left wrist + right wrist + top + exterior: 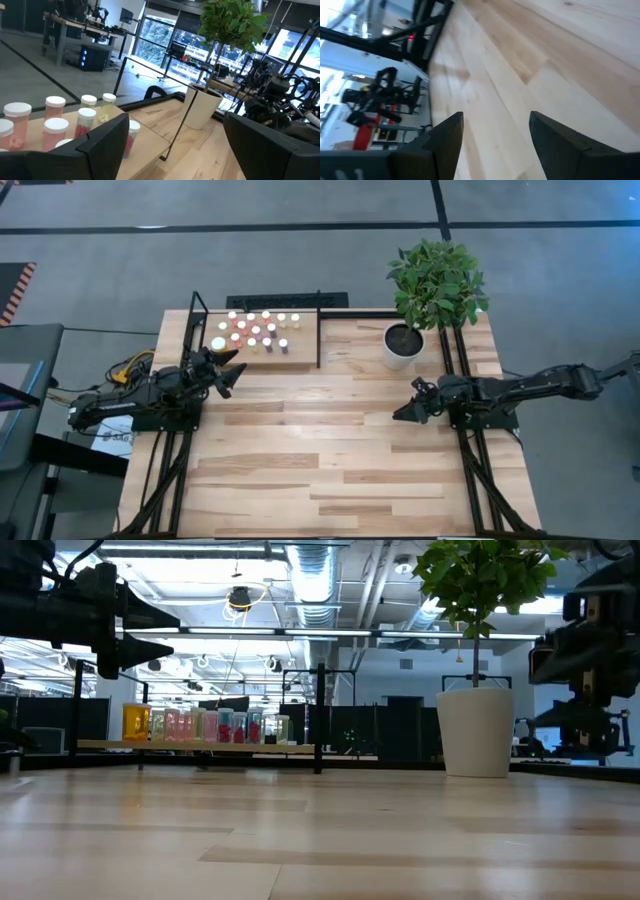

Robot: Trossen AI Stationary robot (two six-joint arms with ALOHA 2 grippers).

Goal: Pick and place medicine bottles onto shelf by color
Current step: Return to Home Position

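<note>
1. The table (330,470) is the biggest thing. I can see no bottle on its bare planks.
2. A leafy plant (437,280) in a white pot (402,348) stands at 1 o'clock on the table. It is not part of the job.
3. The shelf (305,345) is a small wood board with black rods. It sits at 11 o'clock on the table.
4. The left gripper (233,373) is at about 9 o'clock, just beside the shelf's near edge. Its jaws are apart and hold nothing.
5. The right gripper (407,406) is at 3 o'clock, well apart from the shelf. Its jaws are apart too, with only bare wood between them.
6. The medicine bottles (257,330) all stand up on the shelf in close rows. Some are pink or red, some yellow, some pale. The big orange bottle (218,343) is at 8 o'clock in the bunch.
7. I think the bottles are light, hard and smooth, so they could slip or tip over. They stand close, so a bump could knock the next one. The best place to hold one looks like the round sides, just under the cap. A soft squeeze should do.
</note>
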